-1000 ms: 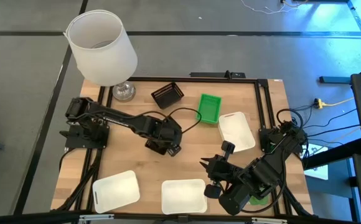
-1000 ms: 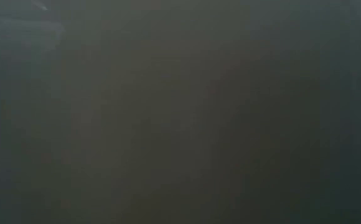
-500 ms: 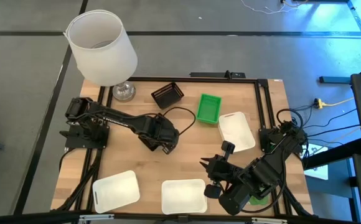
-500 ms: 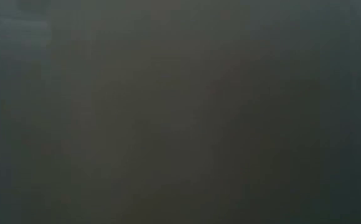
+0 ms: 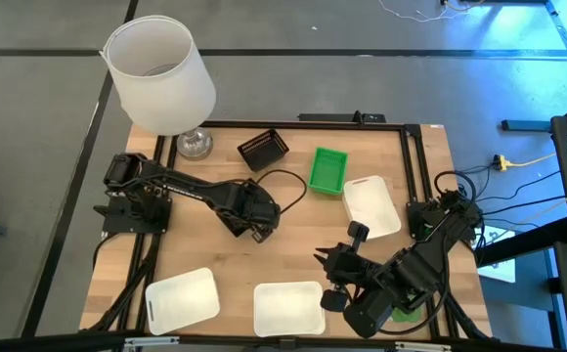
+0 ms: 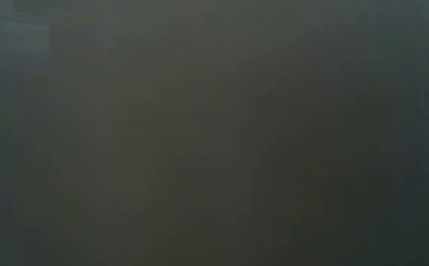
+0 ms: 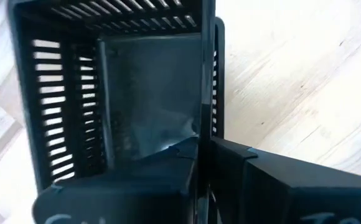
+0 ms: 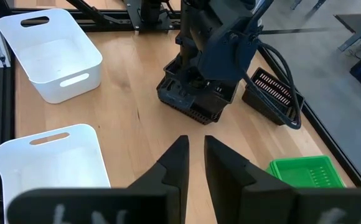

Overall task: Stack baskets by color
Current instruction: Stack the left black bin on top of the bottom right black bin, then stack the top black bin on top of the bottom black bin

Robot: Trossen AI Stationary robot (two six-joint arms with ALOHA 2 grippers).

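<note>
We see nothing in the low view, which is a uniform dark blur. From above, the left end effector (image 5: 256, 223) and the black basket (image 8: 193, 99) under it merge into one dark mass at mid-desk; the left wrist view shows its fingers (image 7: 168, 171) straddling one slatted wall of that basket, one inside and one outside, grasping the wall. A second black basket (image 5: 263, 149) sits apart toward the far edge; we count two black. We count two green: one green basket (image 5: 328, 169) beside a white basket (image 5: 371, 204), and a green sliver (image 5: 407, 314) mostly hidden under the right arm. White baskets number three, the others (image 5: 182, 297) (image 5: 288, 307) at the near edge. The right end effector (image 8: 192, 163) hovers over bare desk (image 5: 166, 249), released, fingers slightly apart, grasping nothing.
</note>
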